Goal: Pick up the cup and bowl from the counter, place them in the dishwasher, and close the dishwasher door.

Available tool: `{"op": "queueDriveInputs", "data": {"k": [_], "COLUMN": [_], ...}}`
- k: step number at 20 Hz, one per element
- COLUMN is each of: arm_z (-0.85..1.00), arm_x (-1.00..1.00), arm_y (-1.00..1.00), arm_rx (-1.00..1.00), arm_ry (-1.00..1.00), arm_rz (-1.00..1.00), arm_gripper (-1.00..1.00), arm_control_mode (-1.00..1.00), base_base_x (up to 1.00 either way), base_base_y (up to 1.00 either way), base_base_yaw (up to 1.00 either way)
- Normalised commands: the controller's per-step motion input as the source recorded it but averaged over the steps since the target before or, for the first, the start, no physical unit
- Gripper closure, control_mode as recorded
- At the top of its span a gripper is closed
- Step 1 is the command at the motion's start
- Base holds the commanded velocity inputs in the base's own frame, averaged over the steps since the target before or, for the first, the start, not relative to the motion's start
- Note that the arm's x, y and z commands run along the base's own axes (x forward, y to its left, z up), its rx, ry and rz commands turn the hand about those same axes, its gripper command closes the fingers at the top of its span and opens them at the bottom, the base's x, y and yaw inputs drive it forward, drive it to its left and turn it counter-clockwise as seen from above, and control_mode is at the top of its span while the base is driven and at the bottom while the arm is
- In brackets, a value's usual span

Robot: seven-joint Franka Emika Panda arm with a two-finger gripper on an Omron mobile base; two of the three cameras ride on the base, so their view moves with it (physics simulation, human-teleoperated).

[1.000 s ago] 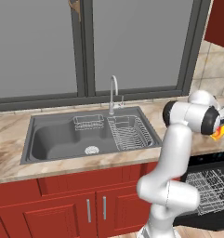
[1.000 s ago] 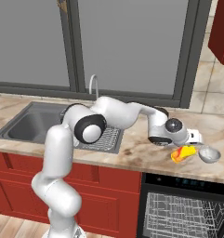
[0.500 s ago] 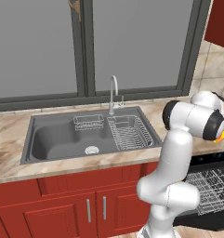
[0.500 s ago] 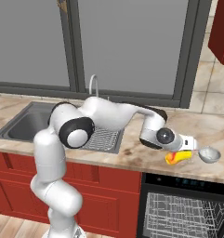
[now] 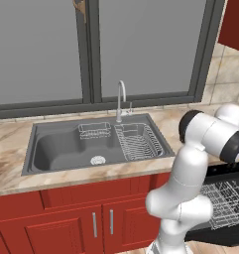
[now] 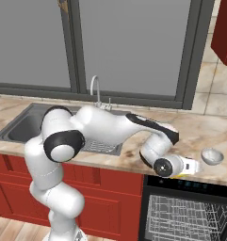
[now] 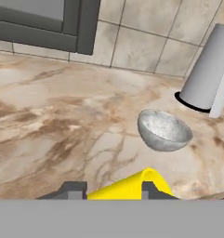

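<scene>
One yellow cup [image 7: 132, 187] sits btwn the gripper [image 7: 109, 189] tips, jaws narrowed onto it; which way its long axis points can't be told. One grey bowl [image 7: 163, 130], mouth up, on the counter [image 7: 62, 135] at 1 o'clock from the cup, apart. One white roll [image 7: 207, 69] stands at 2 o'clock. Dishwasher [image 6: 190, 214] open below, racks showing.

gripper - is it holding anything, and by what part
The gripper holds the yellow cup, its fingers on either side of the cup's wall. The exact grip spot is hidden at the view's bottom. The bowl sits untouched on the counter.
</scene>
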Motion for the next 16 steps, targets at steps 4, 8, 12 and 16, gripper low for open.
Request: {"op": "queueDriveInputs", "data": {"k": [4, 8, 12, 16], "arm_z": [0.0, -0.03, -0.13, -0.27], "arm_x": [-0.44, -0.33, -0.34, -0.36], "arm_y": [0.0, 0.0, 0.0, -0.01], "arm_rx": [0.11, 0.21, 0.21, 0.15], "arm_ry": [-0.05, 0.0, 0.0, 0.0], "arm_rz": [0.0, 0.0, 0.0, 0.0], "arm_gripper": [1.0, 1.0, 1.0, 1.0], "arm_control_mode": [-1.0, -1.0, -1.0, -1.0], "base_base_x": [0.0, 0.0, 0.0, 0.0], "base_base_y": [0.0, 0.0, 0.0, 0.0], "base_base_yaw": [0.0, 0.0, 0.0, 0.0]}}
